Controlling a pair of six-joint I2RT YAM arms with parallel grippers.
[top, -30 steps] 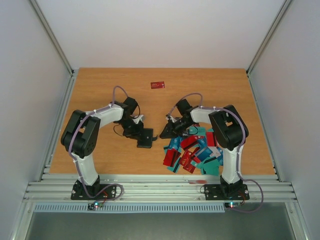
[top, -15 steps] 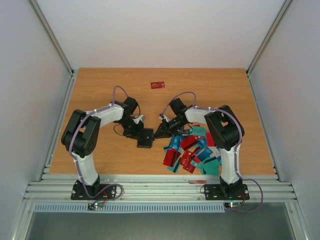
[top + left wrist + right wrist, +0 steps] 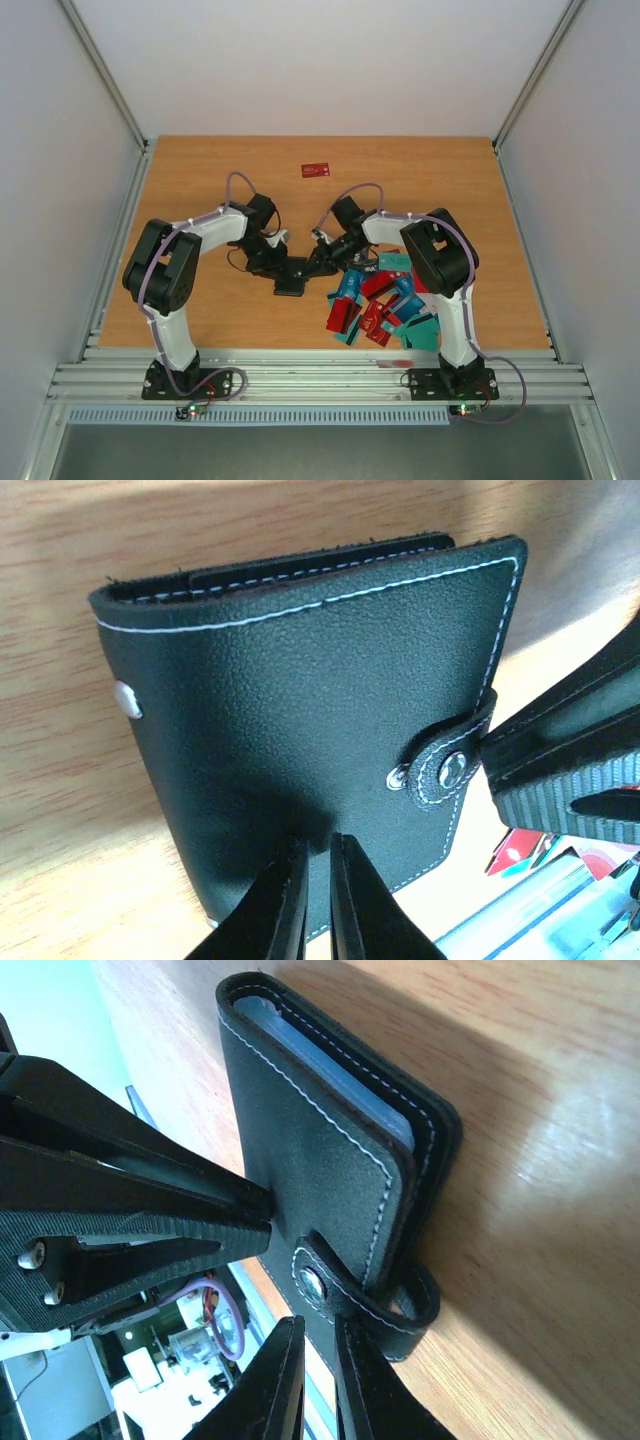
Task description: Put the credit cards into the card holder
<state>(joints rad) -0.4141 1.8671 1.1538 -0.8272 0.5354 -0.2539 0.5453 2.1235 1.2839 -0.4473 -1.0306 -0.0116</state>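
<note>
The left end effector (image 3: 284,263), its fingers closed to a thin slit, rested its tips on the shut black card holder (image 3: 291,282) from the holder's 11 o'clock; the holder lay flat near the middle of the table (image 3: 200,180). The right end effector (image 3: 316,264), closed just as tightly, touched the holder's snap strap (image 3: 445,765) from about 1 o'clock. The credit cards (image 3: 385,305) lay heaped at the holder's 4 o'clock, with one red card (image 3: 315,170) alone at 12 o'clock.
</note>
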